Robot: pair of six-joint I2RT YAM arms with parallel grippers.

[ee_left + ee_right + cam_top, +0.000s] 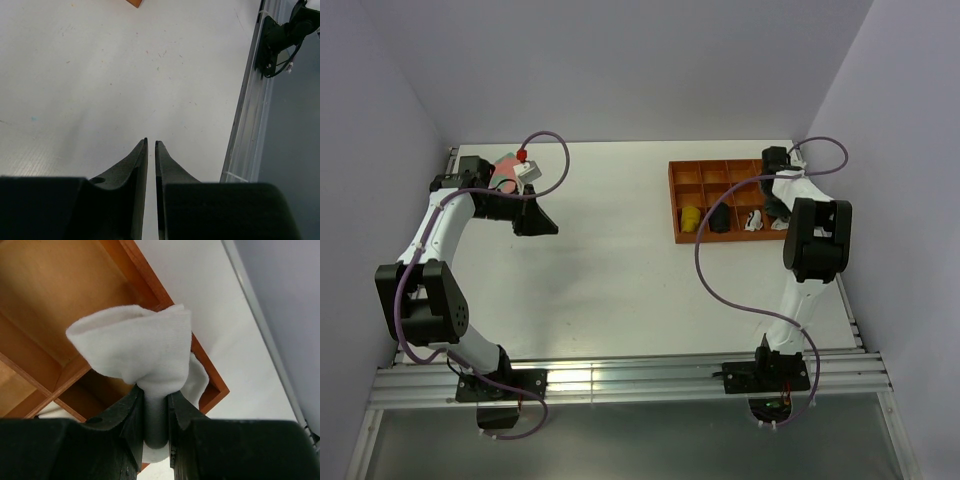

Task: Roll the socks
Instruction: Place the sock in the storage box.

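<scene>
You had nothing to read here — no label, brand, number or sign showed on any surface in the three views, and no mark was sharp enough to make out.

2 white-and-black arms (440,225), black grippers w/ tapered fingers (135,165), looping purple cables (720,285), black base plates (767,377).

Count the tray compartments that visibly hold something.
4, all in the front row of the orange tray: a yellow item, a black item, a white-and-black item, and white fabric by the right gripper. The arm may hide others.
</scene>
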